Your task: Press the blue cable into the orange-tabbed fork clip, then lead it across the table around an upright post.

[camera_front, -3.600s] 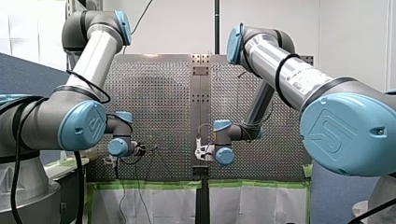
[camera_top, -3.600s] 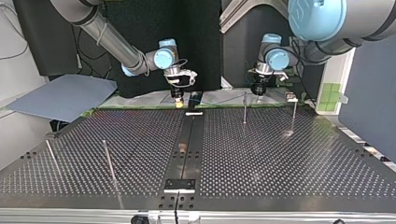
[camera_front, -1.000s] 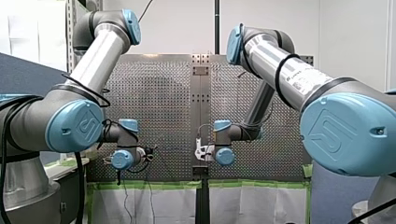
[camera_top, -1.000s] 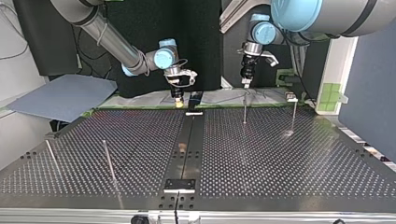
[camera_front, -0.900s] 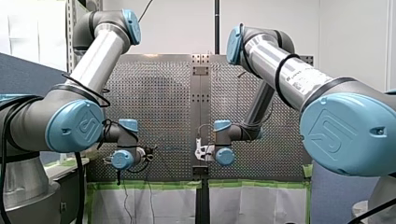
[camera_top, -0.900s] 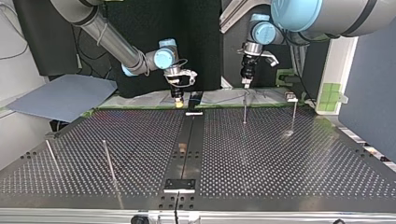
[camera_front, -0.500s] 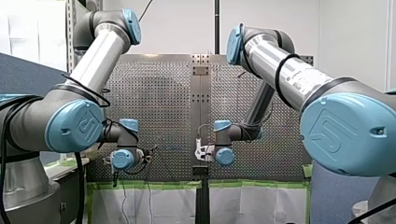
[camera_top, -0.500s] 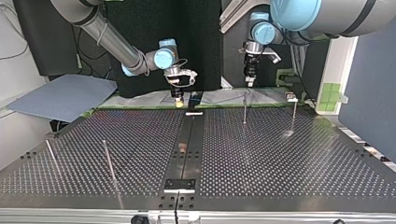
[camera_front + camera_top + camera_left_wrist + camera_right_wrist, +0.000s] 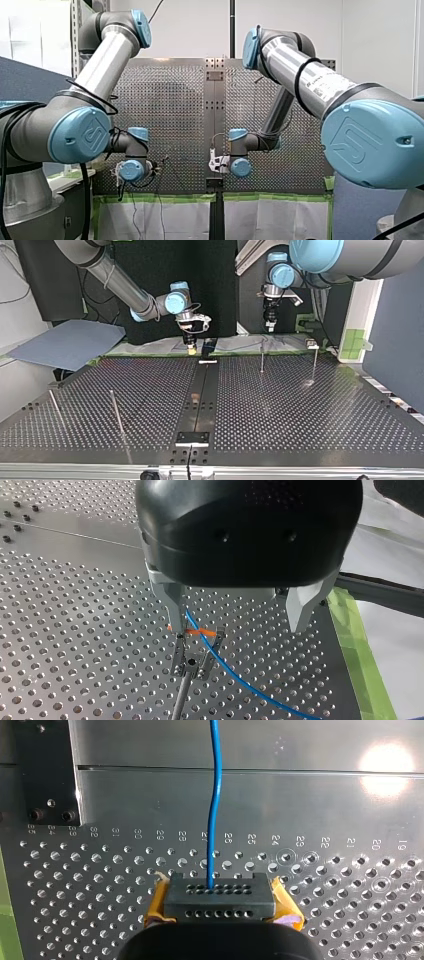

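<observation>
Front view: my right gripper hangs low by the perforated tabletop's middle strip.
Top view: my left gripper hangs near an upright post.
Left wrist view: my left gripper is spread wide. The blue cable runs through the orange-tabbed fork clip beneath it.
Right wrist view: my right gripper pinches a black connector block, with the cable leading away from it.

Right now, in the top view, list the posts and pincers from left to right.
leftmost post → second post → my right pincer → third post → my left pincer → rightmost post
</observation>
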You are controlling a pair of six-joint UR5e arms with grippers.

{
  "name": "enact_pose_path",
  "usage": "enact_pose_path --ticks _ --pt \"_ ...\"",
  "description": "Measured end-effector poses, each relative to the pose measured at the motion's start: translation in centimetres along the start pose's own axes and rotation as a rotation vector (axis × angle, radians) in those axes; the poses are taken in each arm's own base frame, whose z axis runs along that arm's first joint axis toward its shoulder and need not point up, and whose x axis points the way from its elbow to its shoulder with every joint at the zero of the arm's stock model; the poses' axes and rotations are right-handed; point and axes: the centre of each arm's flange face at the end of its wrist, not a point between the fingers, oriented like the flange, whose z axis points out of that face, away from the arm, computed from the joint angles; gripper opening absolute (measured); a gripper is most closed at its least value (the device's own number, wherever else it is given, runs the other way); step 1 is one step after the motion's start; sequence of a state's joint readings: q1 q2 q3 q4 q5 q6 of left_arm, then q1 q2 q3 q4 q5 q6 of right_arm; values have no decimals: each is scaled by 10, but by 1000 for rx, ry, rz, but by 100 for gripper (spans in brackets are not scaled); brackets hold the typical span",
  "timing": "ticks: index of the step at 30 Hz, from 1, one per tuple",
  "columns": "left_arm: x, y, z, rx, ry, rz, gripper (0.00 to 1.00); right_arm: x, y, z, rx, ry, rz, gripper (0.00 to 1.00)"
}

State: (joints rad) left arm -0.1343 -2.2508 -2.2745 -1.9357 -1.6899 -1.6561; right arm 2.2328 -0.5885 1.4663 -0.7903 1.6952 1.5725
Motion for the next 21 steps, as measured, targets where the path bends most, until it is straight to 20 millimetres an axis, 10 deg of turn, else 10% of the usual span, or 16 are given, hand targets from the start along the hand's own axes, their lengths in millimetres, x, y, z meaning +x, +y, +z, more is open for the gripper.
enact_pose_path --ticks 21 --pt "-17 -44 29 41 -22 15 100 0 2 0 -2 0 -3 0"
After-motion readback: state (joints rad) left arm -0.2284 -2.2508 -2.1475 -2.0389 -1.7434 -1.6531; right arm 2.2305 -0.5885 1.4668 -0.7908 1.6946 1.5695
